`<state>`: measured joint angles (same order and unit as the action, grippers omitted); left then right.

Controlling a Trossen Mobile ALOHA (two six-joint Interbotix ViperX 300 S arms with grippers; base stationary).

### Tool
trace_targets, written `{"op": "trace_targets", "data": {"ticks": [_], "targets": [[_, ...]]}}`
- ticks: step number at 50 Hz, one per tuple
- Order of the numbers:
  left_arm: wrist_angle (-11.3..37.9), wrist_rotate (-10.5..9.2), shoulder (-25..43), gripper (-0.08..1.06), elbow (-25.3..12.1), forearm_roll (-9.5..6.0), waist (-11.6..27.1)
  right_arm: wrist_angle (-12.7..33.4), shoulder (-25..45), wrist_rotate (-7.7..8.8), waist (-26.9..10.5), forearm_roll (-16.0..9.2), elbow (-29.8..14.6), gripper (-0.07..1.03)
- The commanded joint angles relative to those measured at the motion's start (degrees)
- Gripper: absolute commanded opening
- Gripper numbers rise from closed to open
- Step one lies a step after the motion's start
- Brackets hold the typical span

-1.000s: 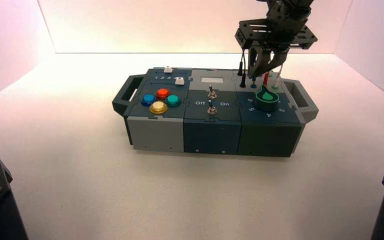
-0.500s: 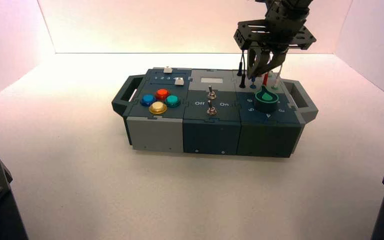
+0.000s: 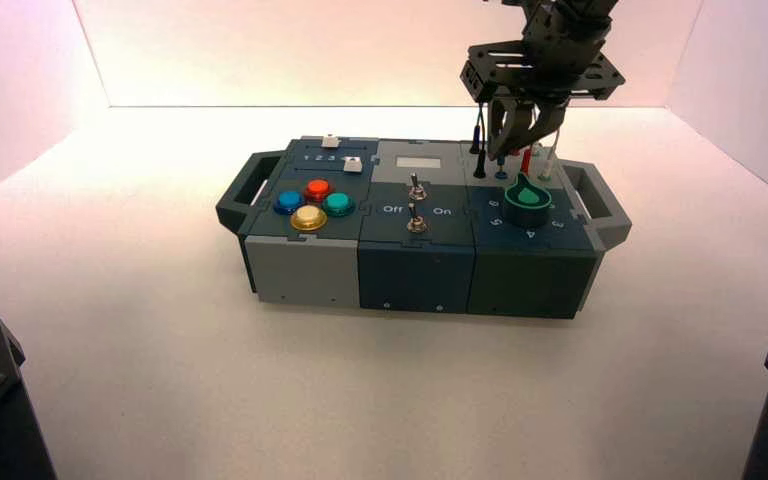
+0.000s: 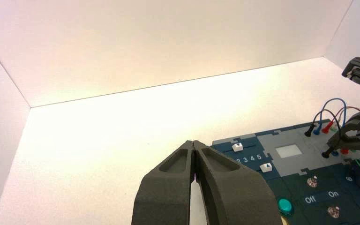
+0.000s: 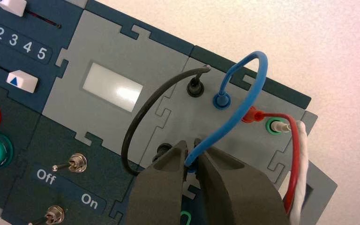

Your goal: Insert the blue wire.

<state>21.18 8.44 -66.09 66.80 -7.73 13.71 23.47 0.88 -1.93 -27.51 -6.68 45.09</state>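
Keep the blue plug upright and press straight down

With twelve o'clock at the box's far edge, the right gripper [image 5: 191,145] works at two o'clock, its jaws clasping the blue wire [image 5: 248,104] by its near end. That end is at the near blue socket [image 3: 501,175]; whether it is fully seated is hidden. The far blue plug [image 5: 221,100] stands at twelve o'clock from it. The left gripper [image 4: 193,142] is parked toward eight o'clock, jaws closed together.

Best to push squarely, without leaning toward the black plug [image 3: 480,165] at nine o'clock or red at three, then release cleanly; a sideways tug could unseat it.
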Motion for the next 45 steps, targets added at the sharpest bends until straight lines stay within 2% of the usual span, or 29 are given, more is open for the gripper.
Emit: {"op": "trace_targets", "data": {"ticks": [1, 8, 22, 45], "targets": [[-0.8, 0.18, 0.4, -0.03, -0.6, 0.09, 0.1, 1.6, 0.2, -0.44, -4.6, -0.4, 2.2, -0.02], [-0.9, 0.18, 0.3, -0.03, -0.5, 0.0, 0.1, 2.4, -0.8, -0.44, -4.6, -0.4, 2.1, -0.02], [-1.1, 0.18, -0.4, -0.03, -0.4, 0.09, 0.1, 7.2, -2.3, -0.53, -4.6, 0.5, 1.5, -0.02], [-1.2, 0.18, -0.5, -0.03, -0.4, 0.09, 0.1, 9.4, -5.8, -0.26, -4.6, 1.8, 1.9, -0.02]]}}
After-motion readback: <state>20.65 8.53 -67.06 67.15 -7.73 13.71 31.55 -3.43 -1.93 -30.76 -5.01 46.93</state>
